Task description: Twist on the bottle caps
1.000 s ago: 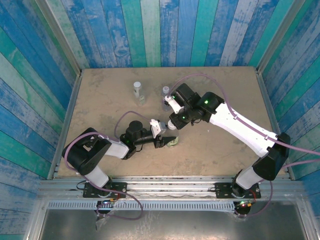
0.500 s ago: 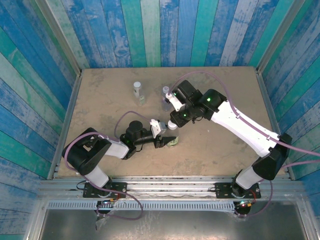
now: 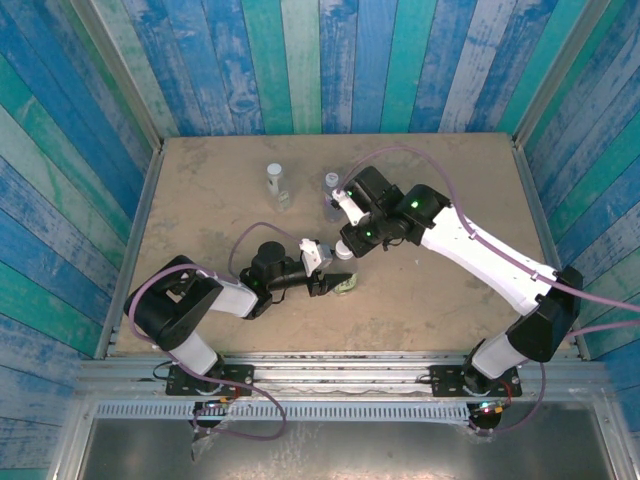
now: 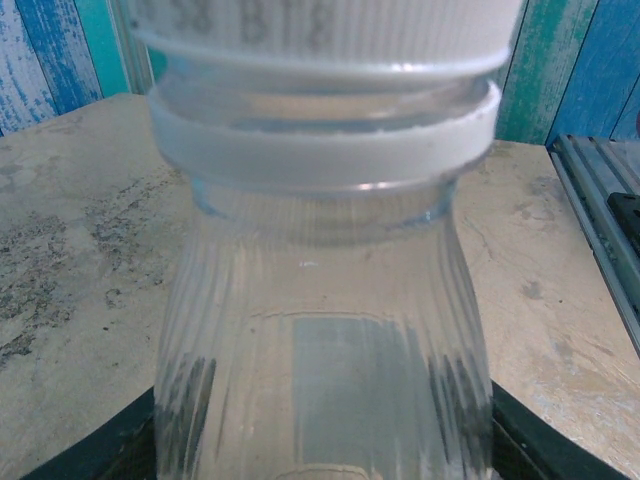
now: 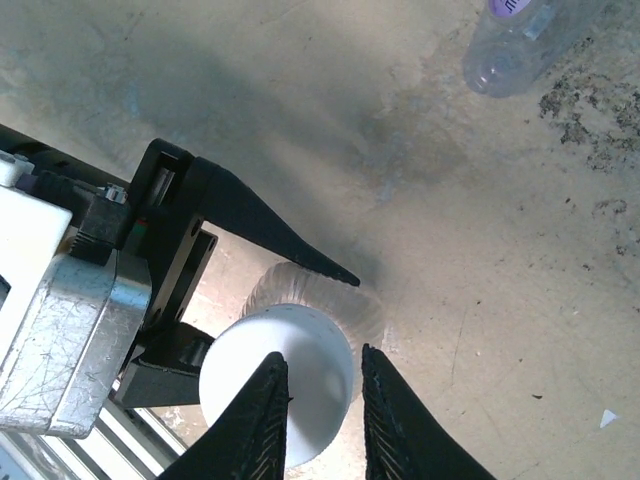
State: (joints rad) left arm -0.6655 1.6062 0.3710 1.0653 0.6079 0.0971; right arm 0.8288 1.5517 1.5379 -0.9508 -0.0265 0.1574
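A clear ribbed bottle (image 4: 320, 330) with a green-yellow label (image 3: 346, 285) stands near the table's middle. My left gripper (image 3: 338, 283) is shut on its body, and one black finger (image 5: 270, 235) lies along its far side. A white bottle cap (image 4: 320, 30) sits on the bottle's neck. My right gripper (image 5: 320, 352) hangs straight over that cap (image 5: 320, 385). Its jaws are drawn almost together, closer than the cap is wide. The left fingertip crosses the cap's top and the right one stands at its right rim. Whether they press on it I cannot tell.
Two more small bottles stand upright at the back: a nearly plain one (image 3: 275, 180) and a pink-purple labelled one (image 3: 330, 186), whose top I see as (image 5: 515, 40). Bare tabletop (image 3: 450, 180) lies to the right. Blue-green plank walls enclose three sides.
Half a second ago the right wrist sat in the same place at the cap, whose white top showed from above. It has hardly moved since then. The left arm and bottle have not moved.
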